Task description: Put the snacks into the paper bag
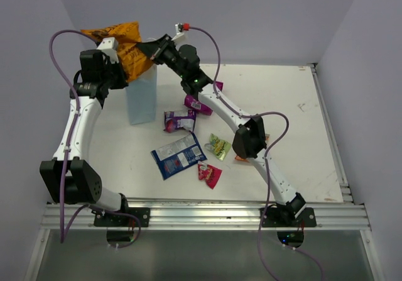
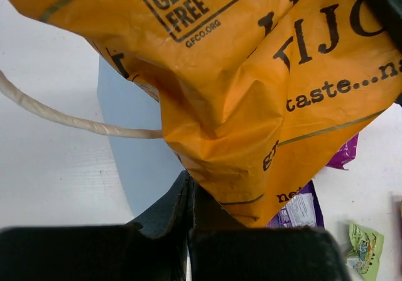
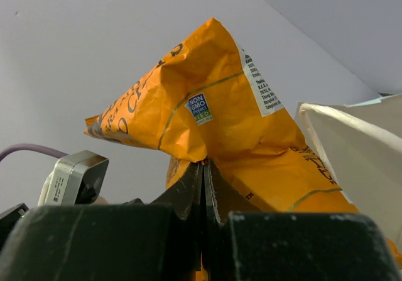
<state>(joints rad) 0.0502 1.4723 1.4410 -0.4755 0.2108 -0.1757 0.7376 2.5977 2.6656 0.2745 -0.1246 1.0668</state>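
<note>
The paper bag stands upright at the far left of the table, its mouth facing up. The big orange packet hangs over that mouth between the two arms, tilted, with most of it above and left of the rim. Its lower end sits at the opening, but whether it is already inside cannot be told.

The step in hand appears to be feeding this packet in. It is nearly as wide as the bag, so it should go down narrow end first, lined up with the long side of the mouth. Both arms should lower together so the foil does not crumple across the rim or push the light bag over. One arm should probably let go first, once the lower end is past the rim, while the other guides the rest down.

The left gripper has its jaws pressed together on a fold at the packet's lower edge. The right gripper is likewise pinched tight on the foil, beside the bag's rim.

The other snacks lie loose on the table, outside the bag: a blue-and-white packet, a purple packet, a magenta packet, a green-yellow packet and a red packet.
</note>
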